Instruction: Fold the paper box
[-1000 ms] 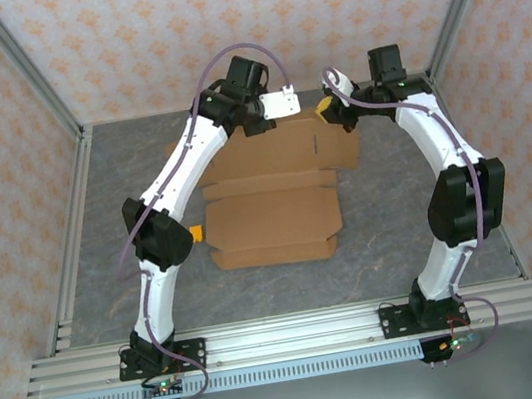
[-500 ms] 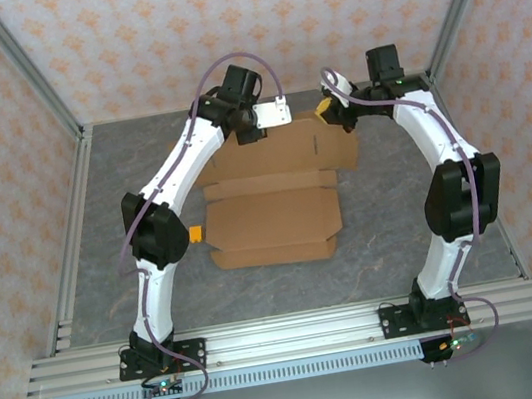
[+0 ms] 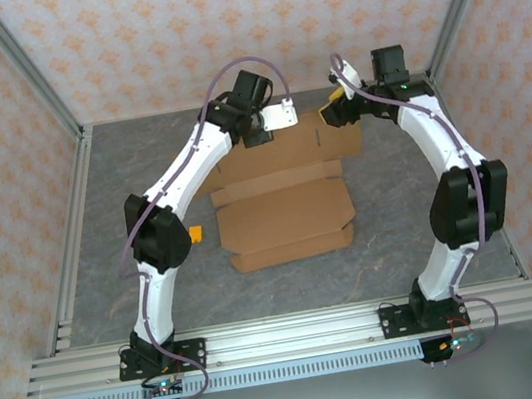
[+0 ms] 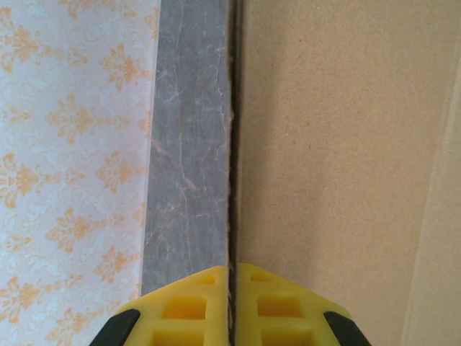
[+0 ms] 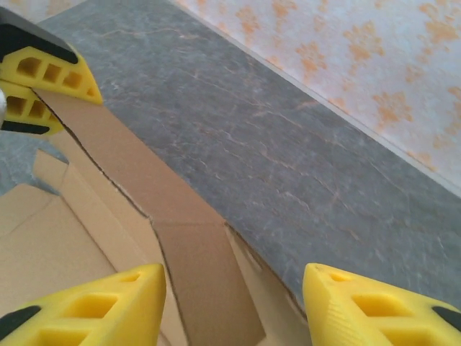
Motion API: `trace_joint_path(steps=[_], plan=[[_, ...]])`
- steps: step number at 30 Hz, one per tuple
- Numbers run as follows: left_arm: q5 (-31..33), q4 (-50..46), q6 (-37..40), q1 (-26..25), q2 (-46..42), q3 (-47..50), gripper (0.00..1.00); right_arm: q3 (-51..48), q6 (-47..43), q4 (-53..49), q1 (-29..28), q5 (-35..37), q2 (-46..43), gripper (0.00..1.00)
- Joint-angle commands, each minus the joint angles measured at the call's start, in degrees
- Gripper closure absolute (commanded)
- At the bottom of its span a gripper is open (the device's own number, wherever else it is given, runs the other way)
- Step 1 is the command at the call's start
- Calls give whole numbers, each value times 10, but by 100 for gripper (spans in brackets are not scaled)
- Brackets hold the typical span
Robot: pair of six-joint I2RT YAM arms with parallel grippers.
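- Left wrist view: my left gripper (image 4: 232, 285) is clenched on a thin edge of the paper box (image 4: 338, 166), the cardboard pinched between both yellow fingers.
- Right wrist view: my right gripper (image 5: 234, 285) is released, its fingers spread to either side of a raised flap.
- Top view: the box is partly folded between my arms, its far panel held up off the table, with both grippers at its far edge.
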State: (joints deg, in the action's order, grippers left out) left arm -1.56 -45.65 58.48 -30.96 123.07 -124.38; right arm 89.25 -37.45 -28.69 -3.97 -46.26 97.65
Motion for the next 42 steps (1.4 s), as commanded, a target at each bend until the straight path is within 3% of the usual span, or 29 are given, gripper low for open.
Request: trace_joint_path(steps=[1,6,14,19,22,25,28,34,39,42], plan=[[45,49,-19,-6,-49,34,100,-56,111,45,2,72,-76,45],[57,91,-21,-10,-79,84,100,-134,216,84,6,151,-142,44],[99,144,-30,-34,-104,151,100,-180,339,66,7,201,-181,45],[117,149,-41,-40,-92,158,100,-256,407,61,6,198,-238,48],[118,137,-47,-40,-83,143,100,-336,451,113,0,145,-294,49],[116,99,-59,-39,-62,99,100,-402,495,193,-46,155,-326,50],[113,64,-68,-39,-36,53,100,-449,573,312,-100,195,-301,52],[97,27,-75,-34,-4,0,100,-461,732,564,-184,264,-101,59],[87,14,-77,-33,5,-16,100,-396,822,662,-195,265,54,70],[88,14,-74,-31,10,-17,100,-368,833,674,-203,276,99,73]])
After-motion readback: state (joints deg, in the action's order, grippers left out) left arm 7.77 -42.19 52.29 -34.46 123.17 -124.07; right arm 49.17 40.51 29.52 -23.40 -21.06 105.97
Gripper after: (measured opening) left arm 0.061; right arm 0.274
